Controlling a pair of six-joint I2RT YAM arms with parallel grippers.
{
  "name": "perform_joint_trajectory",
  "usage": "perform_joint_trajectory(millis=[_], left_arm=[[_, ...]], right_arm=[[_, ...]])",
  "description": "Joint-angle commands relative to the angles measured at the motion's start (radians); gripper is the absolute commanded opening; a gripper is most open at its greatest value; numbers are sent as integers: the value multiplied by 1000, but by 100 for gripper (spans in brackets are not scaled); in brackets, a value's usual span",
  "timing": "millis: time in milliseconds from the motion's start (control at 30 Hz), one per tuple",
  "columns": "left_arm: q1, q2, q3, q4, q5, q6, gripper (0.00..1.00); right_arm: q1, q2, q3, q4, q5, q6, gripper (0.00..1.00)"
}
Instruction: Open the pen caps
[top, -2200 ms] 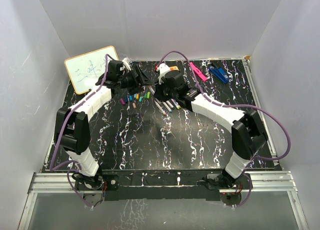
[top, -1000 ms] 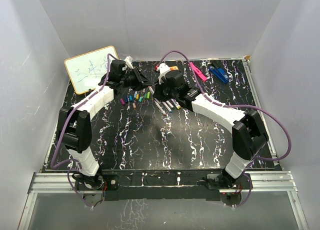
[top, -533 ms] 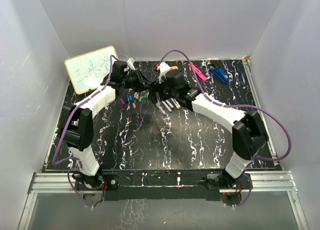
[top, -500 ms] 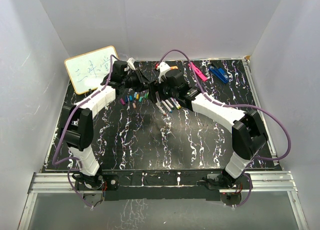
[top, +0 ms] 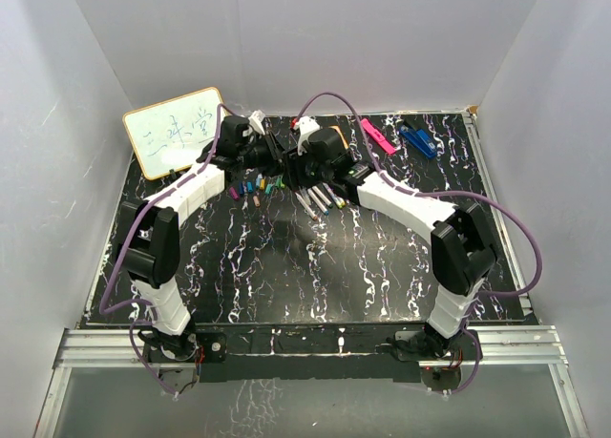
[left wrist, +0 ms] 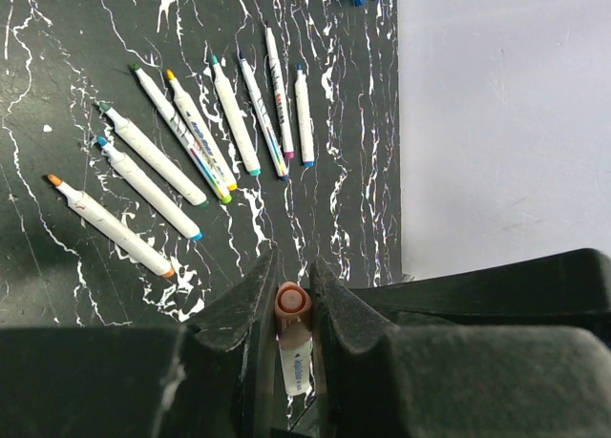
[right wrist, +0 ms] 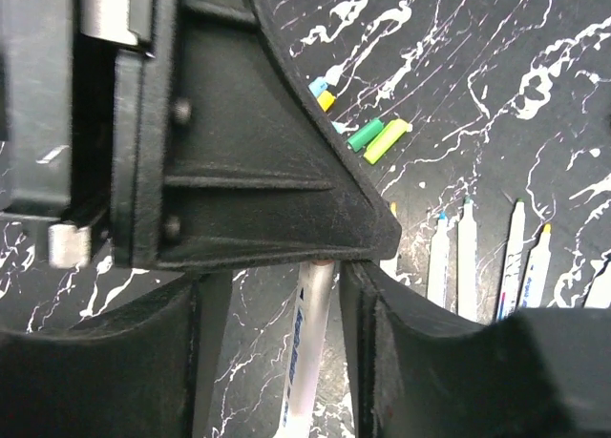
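Note:
My left gripper (left wrist: pixel 291 271) is shut on the salmon-orange pen cap (left wrist: pixel 292 300) of a pale-barrelled pen, cap end toward its camera. In the right wrist view that pen's barrel (right wrist: pixel 310 343) runs between my right gripper's (right wrist: pixel 286 285) fingers. The jaws stand open, with a clear gap on the barrel's left side. From above, the left gripper (top: pixel 272 155) and the right gripper (top: pixel 294 166) meet nose to nose at the back of the mat. Loose pen caps (top: pixel 258 185) lie below them, among them a green one (right wrist: pixel 364 135) and a yellow one (right wrist: pixel 385 140). Several uncapped pens (left wrist: pixel 224 123) lie in a fan.
A small whiteboard (top: pixel 177 131) leans at the back left. A flat pink bar (top: pixel 378 135) and a dark-blue clip (top: pixel 418 139) lie at the back right. The uncapped pens (top: pixel 320 201) sit just under the right arm. White walls enclose the black marbled mat (top: pixel 315 266).
The right gripper went from shut to open and moved left, up against the left gripper and around the held pen's barrel. The left gripper went from open to shut and shifted slightly right.

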Motion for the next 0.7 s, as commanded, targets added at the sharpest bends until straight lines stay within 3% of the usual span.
perform_joint_trajectory(millis=[0,200,400,667], left_arm=[[-10,-49,52,5,28,11,0],[-13,-49,55,8,30,12,0],[-16,-44,57,-7,23,24,0],[15,-5,116,-57,-74,32,0]], right_arm=[[-4,10,51,19,1,12,43],[-6,11,48,16,6,15,27],[-8,9,49,16,6,15,0],[-10,-53,-18,-19,3,6,0]])
